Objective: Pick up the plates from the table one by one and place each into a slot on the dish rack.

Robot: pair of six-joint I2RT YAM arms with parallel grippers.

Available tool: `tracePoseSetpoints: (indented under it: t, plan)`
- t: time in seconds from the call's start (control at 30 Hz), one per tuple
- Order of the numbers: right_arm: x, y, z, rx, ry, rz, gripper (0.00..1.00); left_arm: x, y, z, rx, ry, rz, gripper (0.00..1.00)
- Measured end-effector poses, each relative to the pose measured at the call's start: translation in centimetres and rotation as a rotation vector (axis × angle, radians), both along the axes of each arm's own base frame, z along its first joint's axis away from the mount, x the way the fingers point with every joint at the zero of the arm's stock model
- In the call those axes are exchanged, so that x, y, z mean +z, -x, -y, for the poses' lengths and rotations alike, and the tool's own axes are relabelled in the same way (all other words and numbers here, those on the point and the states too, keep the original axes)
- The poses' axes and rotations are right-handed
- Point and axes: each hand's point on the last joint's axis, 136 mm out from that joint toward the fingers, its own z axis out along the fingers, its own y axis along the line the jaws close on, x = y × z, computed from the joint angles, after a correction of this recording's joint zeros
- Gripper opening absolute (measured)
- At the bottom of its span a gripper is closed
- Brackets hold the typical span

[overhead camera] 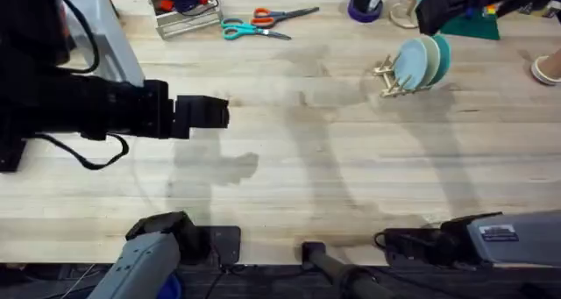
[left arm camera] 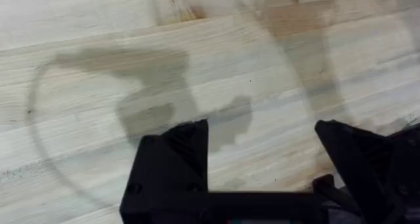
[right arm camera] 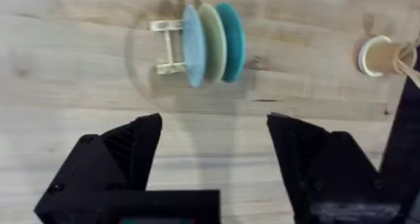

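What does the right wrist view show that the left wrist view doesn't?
Right wrist alone: the dish rack with three plates standing on edge in it, light blue plate, cream plate and teal plate, plus a spool off to one side. The right gripper is open and holds nothing.

Left wrist alone: arm shadows on bare wood, under the open, empty left gripper.

Both: the light-wood table.

The left gripper (left arm camera: 262, 158) hangs over bare table (left arm camera: 98, 27), its two black fingers (left arm camera: 174, 161) spread wide with nothing between them. Light planks with grain run beneath, and the gripper's dark shadow lies on the wood.
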Motion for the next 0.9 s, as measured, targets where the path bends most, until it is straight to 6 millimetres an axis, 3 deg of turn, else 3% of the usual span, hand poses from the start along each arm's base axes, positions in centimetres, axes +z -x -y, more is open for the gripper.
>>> tracePoseSetpoints:
  t: [0.23,0.67,0.9]
  plan:
    - [1.8,3.4,-1.0,0.031,-0.080,0.000,0.993,0.0,0.0,0.0,0.000,0.000,0.000,0.995]
    - [5.2,8.8,-0.5,0.035,-0.126,0.090,0.995,0.0,0.0,0.0,0.000,0.000,0.000,0.995]
    - [4.2,12.7,0.1,0.004,-0.148,0.116,0.994,0.0,0.0,0.0,0.000,0.000,0.000,0.993]
